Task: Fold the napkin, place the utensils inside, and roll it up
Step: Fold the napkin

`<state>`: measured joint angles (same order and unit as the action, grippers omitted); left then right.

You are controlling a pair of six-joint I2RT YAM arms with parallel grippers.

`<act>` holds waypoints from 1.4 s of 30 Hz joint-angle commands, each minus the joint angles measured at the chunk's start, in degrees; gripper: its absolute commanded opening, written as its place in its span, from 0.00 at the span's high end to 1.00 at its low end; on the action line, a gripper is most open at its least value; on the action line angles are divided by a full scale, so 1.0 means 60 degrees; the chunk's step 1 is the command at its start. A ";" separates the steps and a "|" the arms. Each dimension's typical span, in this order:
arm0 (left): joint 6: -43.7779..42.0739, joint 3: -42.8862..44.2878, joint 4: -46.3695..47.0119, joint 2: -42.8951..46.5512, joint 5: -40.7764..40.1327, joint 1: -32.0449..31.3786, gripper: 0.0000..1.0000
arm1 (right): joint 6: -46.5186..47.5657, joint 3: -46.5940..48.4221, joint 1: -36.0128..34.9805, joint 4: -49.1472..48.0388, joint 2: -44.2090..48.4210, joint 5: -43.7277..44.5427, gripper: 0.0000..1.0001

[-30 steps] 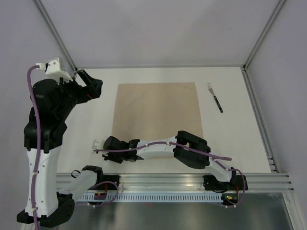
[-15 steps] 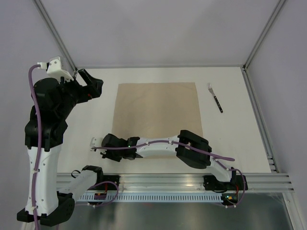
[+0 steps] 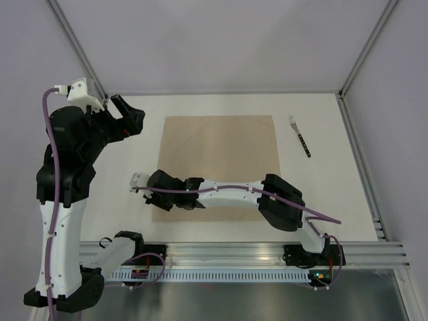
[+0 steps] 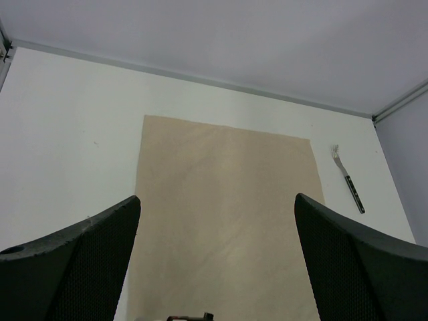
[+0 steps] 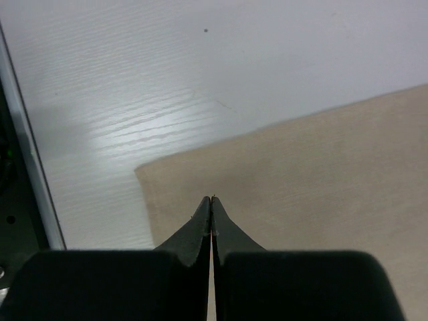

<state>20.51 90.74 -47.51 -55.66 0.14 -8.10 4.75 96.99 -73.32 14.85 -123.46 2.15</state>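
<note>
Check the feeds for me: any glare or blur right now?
Right wrist: glare streaks the table beside the napkin corner. Left wrist: near fingers slightly soft, fork sharp. Top external: even light, faint shadows.

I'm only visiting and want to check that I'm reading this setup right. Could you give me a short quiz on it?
1. True or false: the fork lies on the bare table, off the napkin.
2. Which corner of the napkin is the right gripper at?
3. Whose fingers stand wide apart? A: left gripper; B: right gripper; C: both.
Key: 1 true. 2 the near-left corner. 3 A.
</note>
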 commanded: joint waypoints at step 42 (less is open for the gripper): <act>-0.0225 -0.0240 0.0271 0.0019 0.0343 0.0031 0.00 | 0.0277 0.0828 -0.0744 -0.0102 -0.1689 0.0300 0.50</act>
<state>20.49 89.60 -46.63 -55.77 0.64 -8.10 5.89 100.22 -77.52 14.33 -132.20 2.02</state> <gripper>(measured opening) 0.994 0.514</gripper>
